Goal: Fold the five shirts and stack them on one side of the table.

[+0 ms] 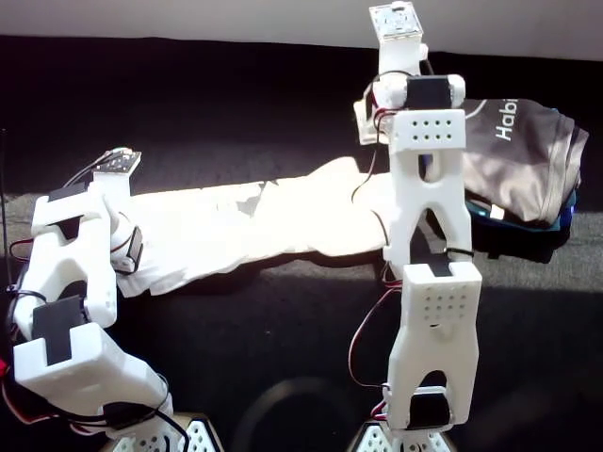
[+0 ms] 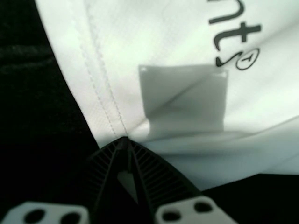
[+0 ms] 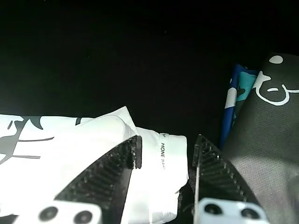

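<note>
White shirt lies stretched out in a long band across the middle of the black table cover, running from the left arm to the right arm. Cloth is rumpled along its length, not yet folded flat.

Left gripper: jaws pressed together, pinching a fold of the white shirt next to a stitched hem. In the left wrist view a grey rectangular patch sits on the cloth just beyond the pinch, with dark printed letters past it. In the high view this arm is bent low over the shirt's left end.

Right gripper: jaws apart. One finger lies over the white cloth, the other is beside the stack. The shirt's end, with a small printed neck label, lies in the gap between them. Cannot tell whether either finger touches the cloth. In the high view the right arm reaches out over the shirt's right end.

Stack at the right side of the table: a grey shirt lies folded on top, with white print on it. A blue patterned shirt shows as an edge under it. More dark cloth lies at the bottom; the number of layers is not readable. The stack is just beside the white shirt's right end; cannot tell if they touch.
</note>
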You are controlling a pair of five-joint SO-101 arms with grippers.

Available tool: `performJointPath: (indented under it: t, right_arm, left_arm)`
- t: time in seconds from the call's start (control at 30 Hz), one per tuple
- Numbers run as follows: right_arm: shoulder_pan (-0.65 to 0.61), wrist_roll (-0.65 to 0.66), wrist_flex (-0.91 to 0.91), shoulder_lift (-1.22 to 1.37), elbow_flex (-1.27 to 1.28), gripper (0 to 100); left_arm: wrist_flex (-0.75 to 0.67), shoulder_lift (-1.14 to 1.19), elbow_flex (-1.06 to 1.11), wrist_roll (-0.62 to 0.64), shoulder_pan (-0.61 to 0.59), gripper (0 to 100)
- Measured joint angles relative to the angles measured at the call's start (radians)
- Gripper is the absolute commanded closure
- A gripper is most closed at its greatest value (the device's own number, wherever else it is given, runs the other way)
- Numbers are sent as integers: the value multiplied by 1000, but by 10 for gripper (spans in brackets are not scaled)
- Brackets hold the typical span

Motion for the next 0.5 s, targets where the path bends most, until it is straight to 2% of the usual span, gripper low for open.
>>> performJointPath:
  t: [0.17, 0.3, 0.5]
  right_arm:
    - [-35, 63, 97, 9, -25, 828]
    - [-112, 104, 146, 37, 68, 858]
    - [-203, 110, 123, 68, 152, 858]
  left_arm:
    - [0, 0, 0, 0, 0, 991]
    - [8, 2, -25, 0, 0, 991]
    - [170, 2, -222, 135, 0, 989]
